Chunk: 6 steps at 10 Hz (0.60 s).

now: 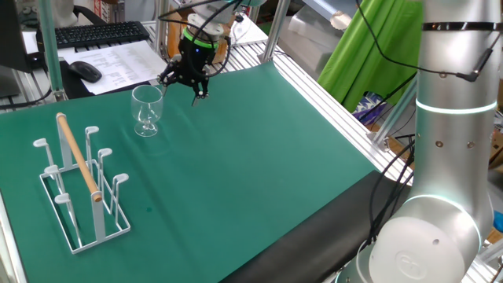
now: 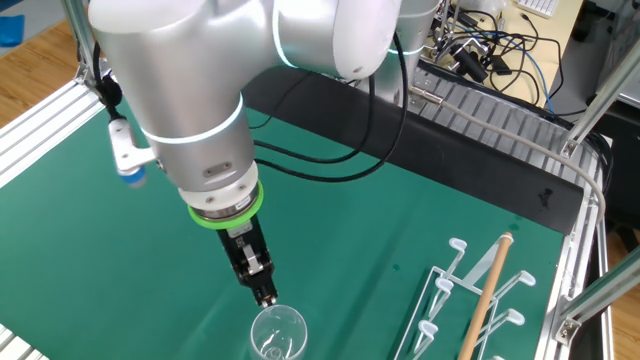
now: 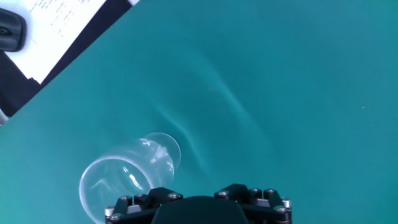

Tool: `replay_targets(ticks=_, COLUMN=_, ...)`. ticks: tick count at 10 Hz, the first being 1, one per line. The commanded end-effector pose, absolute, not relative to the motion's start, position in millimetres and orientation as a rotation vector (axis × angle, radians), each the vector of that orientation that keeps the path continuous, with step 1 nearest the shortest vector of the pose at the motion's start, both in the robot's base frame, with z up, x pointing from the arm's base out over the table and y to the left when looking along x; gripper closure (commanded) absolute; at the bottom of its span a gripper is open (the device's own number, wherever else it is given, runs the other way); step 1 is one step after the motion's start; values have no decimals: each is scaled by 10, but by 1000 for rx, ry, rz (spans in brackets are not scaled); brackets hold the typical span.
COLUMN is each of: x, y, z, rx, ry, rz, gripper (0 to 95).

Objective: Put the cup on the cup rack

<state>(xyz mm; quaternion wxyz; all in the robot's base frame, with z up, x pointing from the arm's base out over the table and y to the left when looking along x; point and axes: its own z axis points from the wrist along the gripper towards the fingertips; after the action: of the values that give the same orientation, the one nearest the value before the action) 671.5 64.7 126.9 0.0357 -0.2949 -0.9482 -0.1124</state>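
Note:
The cup (image 1: pixel 147 108) is a clear stemmed glass standing upright on the green mat, near the far side. It also shows at the bottom edge of the other fixed view (image 2: pixel 277 333) and at the lower left of the hand view (image 3: pixel 124 177). My gripper (image 1: pixel 183 85) hangs just above and beside the cup's rim, fingers spread and open, with nothing between them. One fingertip (image 2: pixel 264 293) sits right over the rim. The hand view shows only the gripper's black base at its bottom edge. The cup rack (image 1: pixel 78 185), white wire with a wooden rod, stands at the front left, apart from the cup.
A keyboard (image 1: pixel 94 33), a mouse (image 1: pixel 85 71) and printed papers (image 1: pixel 118 59) lie beyond the mat's far edge. The arm's big silver body (image 1: pixel 448 157) fills the right side. Aluminium rails (image 1: pixel 330 94) border the mat. Cables (image 2: pixel 480 50) lie behind the table.

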Motion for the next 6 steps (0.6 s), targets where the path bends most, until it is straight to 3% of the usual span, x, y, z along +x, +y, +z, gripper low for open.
replay_targets(ticks=1, x=6664, y=682, z=1278, rx=-917, ry=-2911, rz=-347, gripper=190)
replay_targets(ticks=6, x=6646, y=800, z=1237, rx=-956, ry=-2915, rz=-354, gripper=190)
